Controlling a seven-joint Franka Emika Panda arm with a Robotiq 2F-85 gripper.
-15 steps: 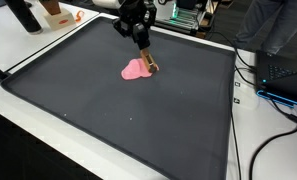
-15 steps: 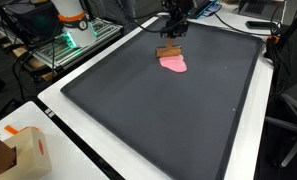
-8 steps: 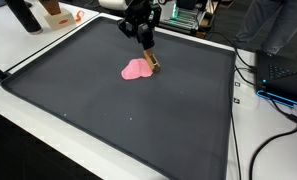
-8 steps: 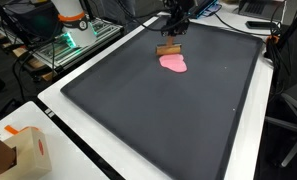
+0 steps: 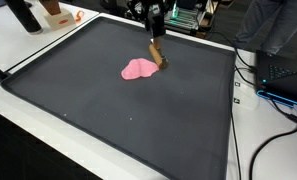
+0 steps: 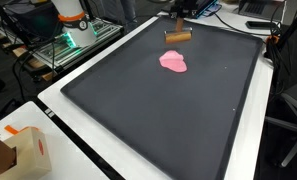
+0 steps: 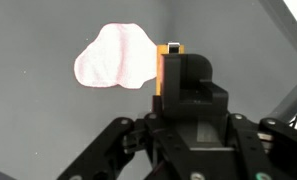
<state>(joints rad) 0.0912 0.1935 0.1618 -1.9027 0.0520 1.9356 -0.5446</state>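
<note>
Pincer (image 5: 155, 38) holds wooden roller (image 5: 157, 54) aloft (long axis roughly level).

Robotics lab: trailing cables (image 5: 275, 128), green-lit electronics (image 6: 66, 44).

- The gripper (image 5: 155, 36) is showing plain black.
- The roller (image 5: 158, 56) in its grip is glowing orange-brown, possibly bare wood, with a small white patch at its far end in the wrist view.
- The soft lump (image 5: 139, 69) just beside the gripper is showing even pink.
- The mat (image 5: 108, 110) beneath the gripper is reading uniform dark grey.
- The table (image 5: 48, 45) around it is showing white.
</note>
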